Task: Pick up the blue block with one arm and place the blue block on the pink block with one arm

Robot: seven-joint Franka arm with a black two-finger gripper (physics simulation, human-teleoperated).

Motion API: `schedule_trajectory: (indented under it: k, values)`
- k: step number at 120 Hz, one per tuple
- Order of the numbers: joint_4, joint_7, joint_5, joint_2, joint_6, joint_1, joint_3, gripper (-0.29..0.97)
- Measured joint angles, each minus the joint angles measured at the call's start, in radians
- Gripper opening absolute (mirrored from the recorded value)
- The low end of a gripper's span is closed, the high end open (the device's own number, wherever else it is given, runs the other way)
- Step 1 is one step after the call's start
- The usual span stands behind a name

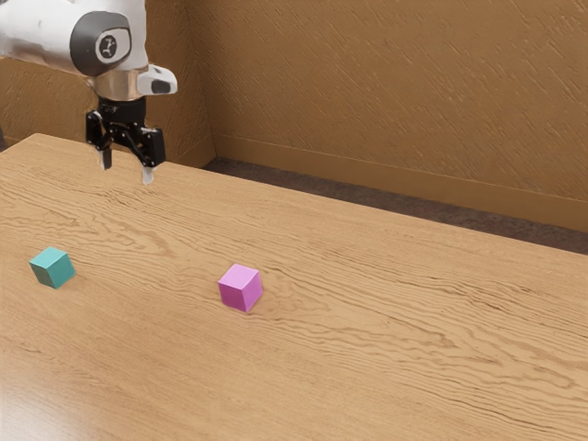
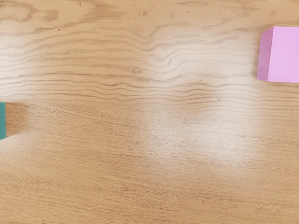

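Black two-finger gripper (image 1: pixel 127 168) hangs in the air over the far corner of the light wood-grain table (image 1: pixel 386 349), at the exterior view's upper left, fingers pointing down w/ a clear gap betw. them: jaws released, holding nothing. Small teal-tinted blue block (image 1: pixel 52 266) sits flat on the table near the exterior view's left edge, lower in that view than the gripper & untouched by it. Solid pink block (image 1: pixel 241 287) rests on the table to the exterior view's right of the blue block, well apart from it. In the wrist view the pink block (image 2: pixel 279 53) & a sliver of the blue block (image 2: pixel 2 120) show well apart, wood grain betw. them
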Motion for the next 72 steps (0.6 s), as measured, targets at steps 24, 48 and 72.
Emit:
schedule_trajectory:
  k: [24, 48, 72]
  values:
    - [0.069, 0.06, -0.059, 0.183, 0.129, 0.088, 0.009, 0.68]
    - [0.041, 0.149, -0.073, 0.212, 0.192, 0.165, 0.052, 0.68]
    - [-0.203, 0.247, -0.083, 0.119, 0.31, 0.127, 0.217, 0.68]
